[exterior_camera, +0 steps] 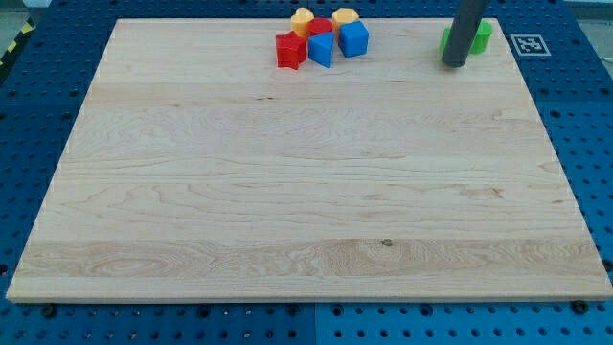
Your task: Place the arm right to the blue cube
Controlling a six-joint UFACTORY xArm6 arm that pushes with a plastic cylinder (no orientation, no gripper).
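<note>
The blue cube sits near the view's top edge of the wooden board, at the right end of a tight cluster. The cluster also holds a second blue block, a red star-like block, a red block and two yellow blocks. My tip rests on the board well to the view's right of the blue cube, apart from it. The rod stands in front of green blocks and partly hides them.
The board lies on a blue perforated table. A black and white marker tag sits off the board's top right corner. A yellow and black strip runs at the view's top left.
</note>
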